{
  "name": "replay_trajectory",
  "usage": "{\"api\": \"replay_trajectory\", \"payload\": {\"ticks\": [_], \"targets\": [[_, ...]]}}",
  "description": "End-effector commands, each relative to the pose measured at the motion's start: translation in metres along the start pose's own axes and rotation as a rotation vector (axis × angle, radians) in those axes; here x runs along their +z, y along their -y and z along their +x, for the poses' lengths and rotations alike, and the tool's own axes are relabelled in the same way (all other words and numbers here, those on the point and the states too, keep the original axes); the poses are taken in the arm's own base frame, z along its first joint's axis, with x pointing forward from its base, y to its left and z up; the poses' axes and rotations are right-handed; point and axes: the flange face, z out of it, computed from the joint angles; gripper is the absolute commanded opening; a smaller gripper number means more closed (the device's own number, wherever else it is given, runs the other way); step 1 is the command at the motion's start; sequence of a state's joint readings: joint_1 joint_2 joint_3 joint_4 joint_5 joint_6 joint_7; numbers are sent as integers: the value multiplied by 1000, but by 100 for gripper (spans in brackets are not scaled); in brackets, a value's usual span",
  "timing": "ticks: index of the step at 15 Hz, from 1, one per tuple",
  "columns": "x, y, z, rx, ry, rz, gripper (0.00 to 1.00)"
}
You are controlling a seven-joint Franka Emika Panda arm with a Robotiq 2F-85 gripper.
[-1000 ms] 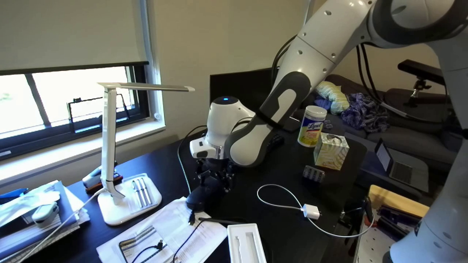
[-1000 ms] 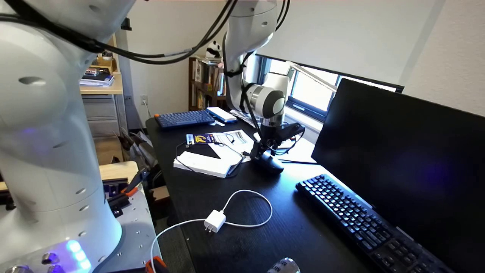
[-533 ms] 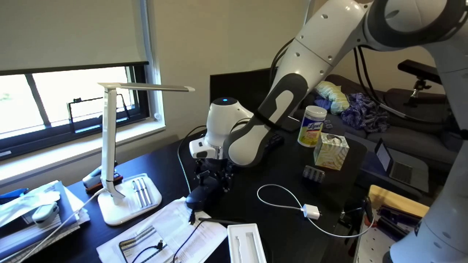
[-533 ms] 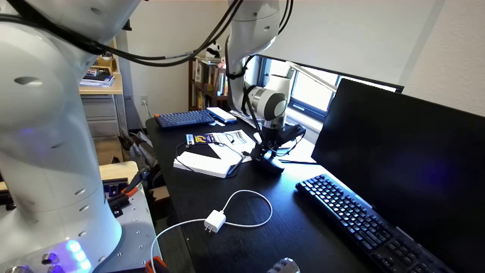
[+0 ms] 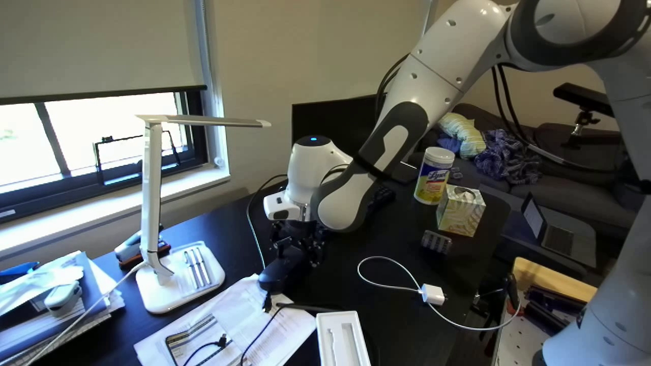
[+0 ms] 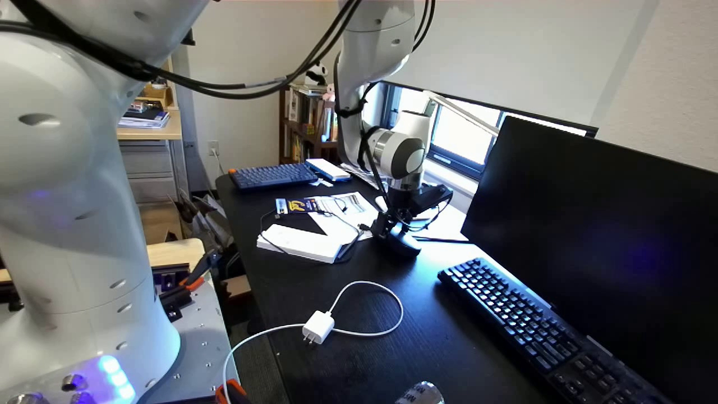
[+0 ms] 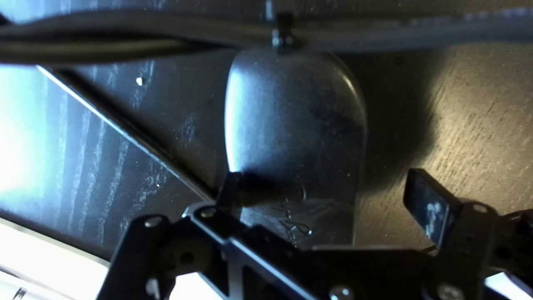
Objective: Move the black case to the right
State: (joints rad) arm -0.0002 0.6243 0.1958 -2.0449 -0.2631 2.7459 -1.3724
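Note:
The black case (image 7: 295, 121), rounded at its far end, lies on the dark desk between the spread fingers in the wrist view. My gripper (image 7: 329, 200) is open around it. The left finger (image 7: 229, 187) stands right at the case's left edge; whether it touches I cannot tell. Bare desk shows between the case and the right finger (image 7: 424, 208). In both exterior views my gripper (image 5: 299, 246) points down low over the desk, with one end of the case (image 5: 274, 278) sticking out from under it. The case's near end is hidden behind the gripper in the wrist view.
Papers (image 5: 234, 325) and a white box (image 5: 343, 338) lie close to the case. A white charger (image 6: 318, 325) with its looped cable, a long black keyboard (image 6: 538, 331) and a monitor (image 6: 583, 247) share the desk. A white lamp (image 5: 152, 203) stands near the window.
Over the first half second the arm shifted slightly and the gripper sank a little around the case. Since then it has barely moved. The case shows no clear movement.

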Motion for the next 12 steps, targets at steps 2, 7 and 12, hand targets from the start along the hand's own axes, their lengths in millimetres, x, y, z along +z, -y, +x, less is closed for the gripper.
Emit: {"api": "replay_trajectory", "payload": {"ticks": [2, 7, 12], "targets": [[-6, 7, -6, -10, -23, 2, 100], [-16, 4, -9, 14, -48, -1, 100], [-22, -1, -10, 28, -57, -4, 100]]}}
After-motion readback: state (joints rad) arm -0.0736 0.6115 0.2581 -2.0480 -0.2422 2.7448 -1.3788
